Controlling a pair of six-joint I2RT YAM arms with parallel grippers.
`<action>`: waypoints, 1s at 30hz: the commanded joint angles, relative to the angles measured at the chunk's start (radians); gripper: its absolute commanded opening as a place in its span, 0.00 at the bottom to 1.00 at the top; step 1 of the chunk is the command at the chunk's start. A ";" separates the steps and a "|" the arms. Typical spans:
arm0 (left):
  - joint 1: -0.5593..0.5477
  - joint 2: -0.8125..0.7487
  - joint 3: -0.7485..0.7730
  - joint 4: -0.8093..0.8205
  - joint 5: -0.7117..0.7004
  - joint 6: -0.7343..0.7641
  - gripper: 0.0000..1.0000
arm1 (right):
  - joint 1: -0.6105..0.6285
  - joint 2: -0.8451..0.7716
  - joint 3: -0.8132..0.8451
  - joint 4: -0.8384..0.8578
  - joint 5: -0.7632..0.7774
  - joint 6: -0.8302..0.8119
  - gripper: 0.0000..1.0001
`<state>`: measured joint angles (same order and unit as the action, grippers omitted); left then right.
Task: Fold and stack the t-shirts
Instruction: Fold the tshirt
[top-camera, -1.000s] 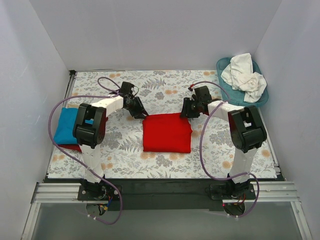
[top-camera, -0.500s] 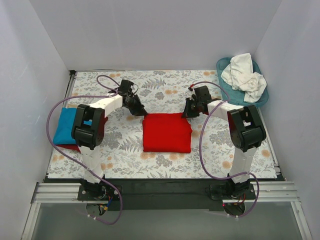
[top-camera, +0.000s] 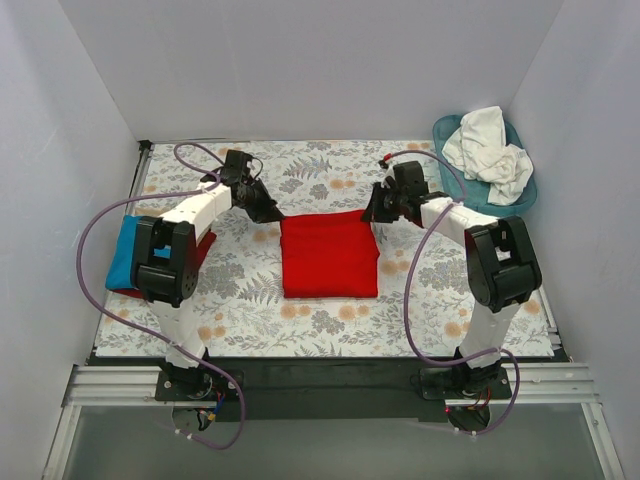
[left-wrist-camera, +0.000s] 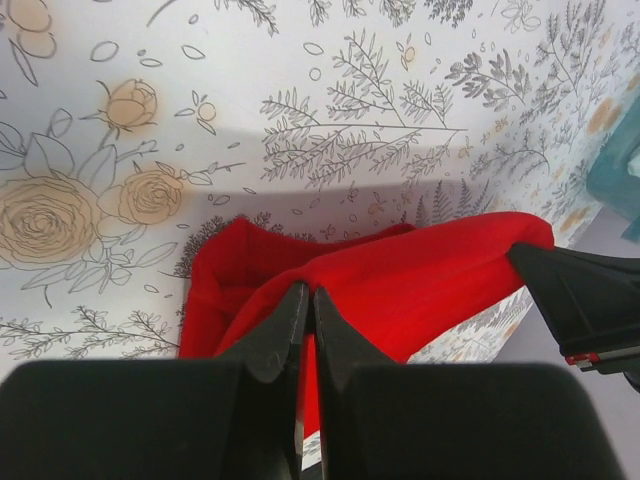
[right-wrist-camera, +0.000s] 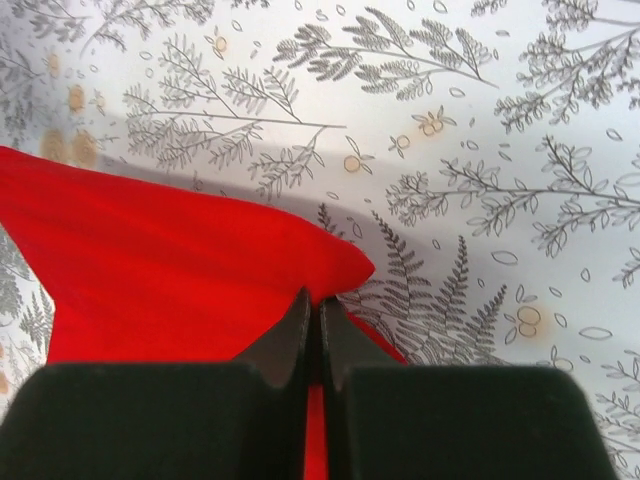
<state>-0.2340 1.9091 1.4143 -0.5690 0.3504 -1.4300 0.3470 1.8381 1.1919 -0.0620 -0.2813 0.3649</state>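
A folded bright red t-shirt (top-camera: 330, 258) lies mid-table on the floral cloth. My left gripper (top-camera: 270, 213) is shut on its far left corner, and my right gripper (top-camera: 372, 212) is shut on its far right corner. In the left wrist view the gripper (left-wrist-camera: 307, 292) pinches a raised red fold (left-wrist-camera: 400, 280). In the right wrist view the gripper (right-wrist-camera: 313, 298) pinches the red corner (right-wrist-camera: 200, 270). A turquoise t-shirt (top-camera: 127, 250) lies folded at the left over another red one (top-camera: 206, 246). White t-shirts (top-camera: 490, 148) are heaped in the basket.
The teal plastic basket (top-camera: 446, 130) stands in the far right corner. White walls close in the table on three sides. The right arm's fingers (left-wrist-camera: 580, 295) show at the right of the left wrist view. Purple cables loop off both arms.
Both grippers have shut on the red t-shirt's far corners and risen. The shirt's far edge has lifted and shifted toward the far side and slightly left.
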 joint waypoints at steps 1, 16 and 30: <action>0.021 0.008 0.002 0.021 0.001 0.013 0.00 | -0.011 0.022 0.046 0.051 -0.024 -0.003 0.03; 0.044 0.108 0.112 0.112 0.047 0.052 0.41 | -0.068 -0.006 0.051 0.083 -0.068 0.011 0.59; -0.024 -0.249 -0.228 0.029 -0.047 0.014 0.40 | -0.077 -0.198 -0.242 0.079 -0.108 -0.050 0.68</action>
<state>-0.2203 1.7164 1.2598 -0.5301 0.2996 -1.3994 0.2699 1.6276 0.9573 0.0021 -0.3527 0.3458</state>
